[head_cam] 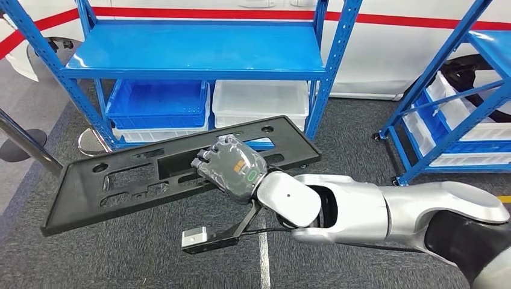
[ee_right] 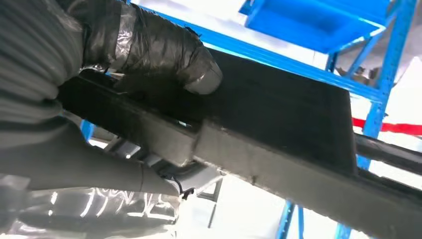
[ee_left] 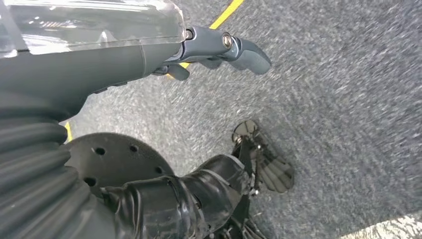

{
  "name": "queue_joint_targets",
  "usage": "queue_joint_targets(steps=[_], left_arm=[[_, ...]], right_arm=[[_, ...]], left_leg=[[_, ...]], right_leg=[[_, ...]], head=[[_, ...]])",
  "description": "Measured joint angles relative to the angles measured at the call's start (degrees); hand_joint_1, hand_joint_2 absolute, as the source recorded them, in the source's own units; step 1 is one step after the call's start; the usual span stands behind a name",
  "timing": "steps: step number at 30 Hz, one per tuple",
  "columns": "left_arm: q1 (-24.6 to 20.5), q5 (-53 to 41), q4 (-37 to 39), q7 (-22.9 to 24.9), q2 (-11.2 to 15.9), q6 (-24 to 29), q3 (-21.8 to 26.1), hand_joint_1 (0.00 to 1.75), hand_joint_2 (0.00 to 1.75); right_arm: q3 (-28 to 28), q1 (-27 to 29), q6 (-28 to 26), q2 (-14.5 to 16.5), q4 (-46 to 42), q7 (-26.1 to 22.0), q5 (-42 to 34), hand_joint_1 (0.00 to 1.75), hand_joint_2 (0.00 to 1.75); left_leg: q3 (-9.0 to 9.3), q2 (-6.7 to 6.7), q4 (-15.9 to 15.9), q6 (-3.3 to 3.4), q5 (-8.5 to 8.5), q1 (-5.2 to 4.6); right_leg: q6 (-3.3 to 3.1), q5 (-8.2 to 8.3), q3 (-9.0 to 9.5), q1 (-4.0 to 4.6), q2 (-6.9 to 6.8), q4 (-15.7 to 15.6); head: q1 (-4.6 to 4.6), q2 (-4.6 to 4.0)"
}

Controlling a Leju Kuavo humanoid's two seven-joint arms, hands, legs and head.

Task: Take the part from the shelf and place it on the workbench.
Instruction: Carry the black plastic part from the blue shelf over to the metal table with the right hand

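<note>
R hand [head_cam: 232, 167] fingers grip long flat black plastic panel w/ cutouts [head_cam: 120, 180] near mid-length, off shelf. Risk: long overhang tips, twists loose, or clips blue steel shelf upright [head_cam: 328, 72]. L hand [ee_left: 219, 47] fingers apart, holding nothing.

A blue bin [head_cam: 158, 100] and a white bin [head_cam: 260, 101] sit side by side over grey carpet [head_cam: 120, 259].

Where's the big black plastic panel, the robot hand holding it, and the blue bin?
big black plastic panel [head_cam: 108, 183], head view, flat left part
right robot hand [head_cam: 232, 167], head view, back
blue plastic bin [head_cam: 158, 99], head view, inside floor
</note>
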Motion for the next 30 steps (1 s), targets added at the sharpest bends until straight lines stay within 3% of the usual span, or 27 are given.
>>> queue_joint_targets(steps=[1, 2, 4, 5, 6, 8, 9, 11, 12, 13, 14, 16, 17, 18, 20, 21, 22, 23, 25, 27, 28, 30], left_arm=[[0.03, 0.14, 0.0, -0.08, 0.01, 0.08, 0.02, 0.0, 1.75], [0.06, 0.33, 0.0, -0.13, 0.03, 0.14, 0.03, 0.0, 1.75], [0.03, 0.72, 0.0, -0.26, 0.06, 0.24, 0.04, 0.0, 1.75], [0.02, 0.91, 0.0, -0.29, 0.07, 0.25, 0.04, 0.0, 1.75], [0.02, 1.05, 0.0, -0.31, 0.07, 0.27, 0.04, 0.0, 1.75], [0.02, 1.2, 0.0, -0.27, 0.07, 0.33, 0.04, 0.0, 1.75], [0.02, 1.25, 0.0, -0.23, 0.07, 0.4, 0.04, 0.0, 1.75], [-0.01, 1.51, 0.0, -0.18, 0.05, 0.61, 0.04, 0.0, 1.75], [-0.03, 1.7, 0.0, -0.19, 0.03, 0.74, 0.04, 0.0, 1.75], [-0.04, 1.93, 0.0, -0.19, 0.0, 0.85, 0.04, 0.0, 1.75], [-0.03, 2.12, 0.0, -0.23, -0.03, 0.94, 0.04, 0.0, 1.75], [0.07, 2.62, 0.0, -0.42, -0.08, 1.04, 0.05, 0.0, 1.75], [0.14, 2.92, 0.0, -0.54, -0.1, 1.1, 0.06, 0.0, 1.75], [0.24, 3.24, 0.0, -0.6, -0.1, 1.15, 0.07, 0.0, 1.75], [0.34, 3.7, 0.0, -0.62, -0.1, 1.23, 0.07, 0.0, 1.75], [0.36, 3.83, 0.0, -0.59, -0.1, 1.26, 0.07, 0.0, 1.75], [0.35, 3.96, 0.0, -0.56, -0.09, 1.28, 0.07, 0.0, 1.75], [0.33, 4.08, 0.0, -0.53, -0.09, 1.32, 0.07, 0.0, 1.75], [0.3, 4.21, 0.0, -0.51, -0.09, 1.4, 0.07, 0.0, 1.75], [0.22, 4.31, 0.0, -0.52, -0.09, 1.5, 0.07, 0.0, 1.75], [0.18, 4.37, 0.0, -0.52, -0.09, 1.54, 0.07, 0.0, 1.75], [0.13, 4.51, 0.01, -0.54, -0.1, 1.6, 0.07, 0.0, 1.75]], right_arm=[[0.01, 0.04, -0.05, -0.01, 0.08, -0.04, -0.08, 1.75, 1.75], [0.01, 0.06, -0.11, -0.01, 0.14, -0.08, -0.15, 1.75, 1.75], [0.01, 0.06, -0.31, -0.01, 0.23, -0.16, -0.31, 1.75, 1.75], [0.02, 0.06, -0.47, -0.01, 0.26, -0.22, -0.42, 1.75, 1.75], [0.02, 0.07, -0.61, 0.0, 0.31, -0.29, -0.53, 1.75, 1.75], [0.03, 0.09, -0.88, 0.01, 0.38, -0.47, -0.83, 1.75, 1.75], [0.03, 0.09, -1.01, 0.03, 0.42, -0.56, -0.97, 1.75, 1.75], [0.03, 0.06, -1.48, 0.1, 0.52, -0.74, -1.2, 1.75, 1.75], [0.03, 0.06, -1.82, 0.15, 0.61, -0.85, -1.27, 1.75, 1.75], [0.03, 0.05, -2.18, 0.2, 0.72, -0.93, -1.33, 1.75, 1.75], [0.03, 0.08, -2.48, 0.26, 0.86, -1.01, -1.37, 1.75, 1.75], [0.05, 0.17, -2.87, 0.4, 1.16, -1.1, -1.45, 1.75, 1.75], [0.07, 0.23, -2.94, 0.51, 1.3, -1.14, -1.5, 1.75, 1.75], [0.08, 0.25, -2.98, 0.63, 1.43, -1.18, -1.6, 1.75, 1.75], [0.1, 0.29, -3.11, 0.82, 1.66, -1.21, -1.85, 1.75, 1.75], [0.1, 0.32, -3.18, 0.88, 1.77, -1.22, -1.97, 1.75, 1.75], [0.13, 0.36, -3.24, 0.91, 1.89, -1.23, -2.07, 1.75, 1.75], [0.17, 0.39, -3.28, 0.93, 1.99, -1.25, -2.15, 1.75, 1.75], [0.25, 0.41, -3.35, 0.95, 2.15, -1.32, -2.26, 1.75, 1.75], [0.26, 0.38, -3.52, 0.98, 2.22, -1.41, -2.28, 1.75, 1.75], [0.26, 0.36, -3.67, 1.01, 2.26, -1.47, -2.29, 1.75, 1.75], [0.27, 0.33, -4.01, 1.04, 2.35, -1.63, -2.29, 1.75, 1.75]], left_leg=[[-0.65, 0.15, -0.2, 0.47, 0.91, 0.11], [-1.46, 0.33, -0.34, 0.85, 1.87, 0.29], [-3.39, 0.5, -0.47, 1.25, 3.76, 0.43], [-4.43, 0.55, -0.46, 1.3, 4.6, 0.44], [-5.49, 0.56, -0.44, 1.24, 5.43, 0.46], [-7.65, 0.59, -0.4, 0.95, 7.06, 0.56], [-8.62, 0.59, -0.38, 0.72, 7.84, 0.64], [-10.0, 0.53, -0.38, 0.04, 9.27, 0.75], [-10.31, 0.49, -0.6, -0.37, 9.98, 0.78], [-10.44, 0.46, -0.9, -0.82, 10.64, 0.77], [-10.45, 0.45, -1.4, -1.3, 11.31, 0.8], [-10.61, 0.42, -2.14, -2.08, 11.89, 0.96], [-11.05, 0.4, -1.46, -2.26, 10.65, 1.02], [-11.77, 0.38, 0.44, -2.29, 8.23, 1.05], [-13.67, 0.38, 7.31, -2.21, 2.2, 0.89], [-14.41, 0.38, 10.95, -2.19, 0.6, 0.79], [-14.58, 0.37, 13.47, -2.12, 0.47, 0.65], [-13.89, 0.37, 14.26, -1.95, 1.39, 0.52], [-9.48, 0.37, 9.93, -1.26, 3.85, 0.12], [-4.25, 0.39, 3.06, -0.48, 3.83, -0.43], [-2.84, 0.4, 0.86, -0.21, 3.28, -0.63], [-2.33, 0.35, -0.63, 0.29, 2.89, -0.74]], right_leg=[[0.32, -1.05, -0.5, -0.12, 0.18, 0.44], [0.58, -3.4, -1.13, -0.23, 0.36, 1.87], [1.07, -10.27, -2.34, -0.41, 0.55, 7.94], [1.25, -12.59, -2.58, -0.49, 0.56, 11.58], [1.39, -13.39, -2.4, -0.56, 0.58, 14.47], [1.48, -11.46, -0.21, -0.73, 0.58, 16.17], [1.45, -10.06, 2.14, -0.82, 0.59, 14.44], [1.3, -10.42, 8.73, -0.76, 0.75, 6.73], [1.16, -11.47, 11.25, -0.55, 0.86, 3.06], [0.93, -12.52, 12.64, -0.31, 0.97, 0.34], [0.59, -12.76, 12.89, -0.01, 1.04, -0.97], [-0.39, -11.64, 11.94, -0.01, 0.96, -1.39], [-0.95, -10.94, 11.55, -0.06, 0.89, -1.56], [-1.45, -10.22, 11.17, -0.15, 0.8, -1.72], [-2.11, -9.07, 10.16, 0.05, 0.76, -1.69], [-2.25, -8.55, 9.57, 0.24, 0.76, -1.64], [-2.32, -8.04, 8.86, 0.46, 0.76, -1.58], [-2.36, -7.6, 8.17, 0.69, 0.77, -1.49], [-2.29, -6.97, 7.07, 1.03, 0.8, -1.18], [-2.07, -6.68, 6.35, 1.31, 0.75, -0.7], [-1.87, -6.55, 6.12, 1.36, 0.68, -0.47], [-1.31, -6.18, 5.86, 1.42, 0.5, -0.3]], head=[[0.07, 0.0], [0.17, 0.0], [0.49, 0.0], [0.5, 0.0], [0.5, 0.0], [0.51, 0.0], [0.52, 0.0], [0.54, 0.0], [0.53, 0.0], [0.6, 0.0], [0.62, 0.0], [0.74, 0.0], [0.66, 0.0], [0.58, 0.0], [0.41, 0.0], [0.4, 0.0], [0.42, 0.0], [0.41, 0.0], [0.42, 0.0], [0.46, 0.0], [0.45, 0.0], [0.49, 0.0]])
